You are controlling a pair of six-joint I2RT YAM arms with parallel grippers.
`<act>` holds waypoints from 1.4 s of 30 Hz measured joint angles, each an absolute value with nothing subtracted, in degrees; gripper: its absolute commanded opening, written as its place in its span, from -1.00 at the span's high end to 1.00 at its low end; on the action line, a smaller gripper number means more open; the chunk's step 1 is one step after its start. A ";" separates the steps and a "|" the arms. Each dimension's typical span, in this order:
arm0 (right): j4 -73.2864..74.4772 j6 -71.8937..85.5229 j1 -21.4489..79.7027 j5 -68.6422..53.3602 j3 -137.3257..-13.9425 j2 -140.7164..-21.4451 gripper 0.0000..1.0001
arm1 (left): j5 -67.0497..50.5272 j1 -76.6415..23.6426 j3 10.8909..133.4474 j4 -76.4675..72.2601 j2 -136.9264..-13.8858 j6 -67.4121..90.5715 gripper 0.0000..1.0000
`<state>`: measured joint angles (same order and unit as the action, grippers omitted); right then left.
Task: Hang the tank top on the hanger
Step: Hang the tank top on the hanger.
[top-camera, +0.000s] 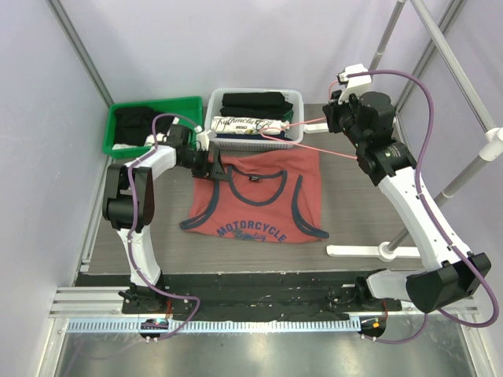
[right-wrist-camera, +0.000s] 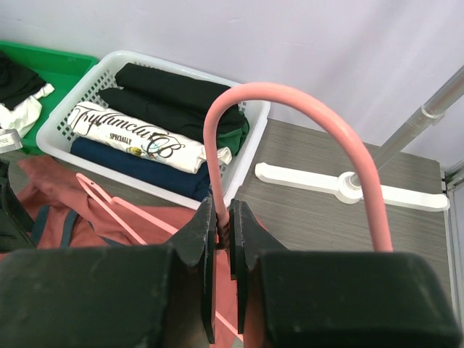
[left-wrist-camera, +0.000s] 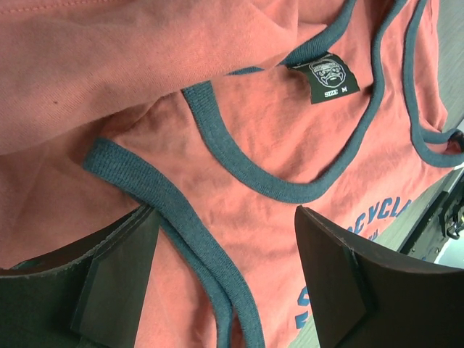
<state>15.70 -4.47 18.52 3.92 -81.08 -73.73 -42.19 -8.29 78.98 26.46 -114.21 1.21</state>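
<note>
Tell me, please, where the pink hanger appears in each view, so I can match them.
Top external: hanger upper right of centre, reaching to the white basket.
Left wrist: not in view.
Right wrist: hook arching at centre, clamped in the right claw.
Shared landmark: the tank top.

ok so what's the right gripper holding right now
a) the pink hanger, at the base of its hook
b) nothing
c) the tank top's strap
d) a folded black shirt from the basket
A: in the right wrist view the right gripper is shut on the pink hanger where its hook begins, while the tank top lies on the table.
</note>
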 measured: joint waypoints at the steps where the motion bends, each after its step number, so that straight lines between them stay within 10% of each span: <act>1: 15.68 -4.47 18.52 3.88 -81.08 -73.73 0.98 | -42.28 -8.29 78.98 26.63 -114.21 1.13 -0.59; 42: 15.90 -4.45 18.52 3.05 -81.08 -73.73 0.98 | -41.36 -8.29 77.54 23.31 -114.65 2.59 -0.20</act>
<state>15.90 -4.45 18.52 3.05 -81.08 -73.73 -41.36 -8.29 77.54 23.31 -114.65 2.59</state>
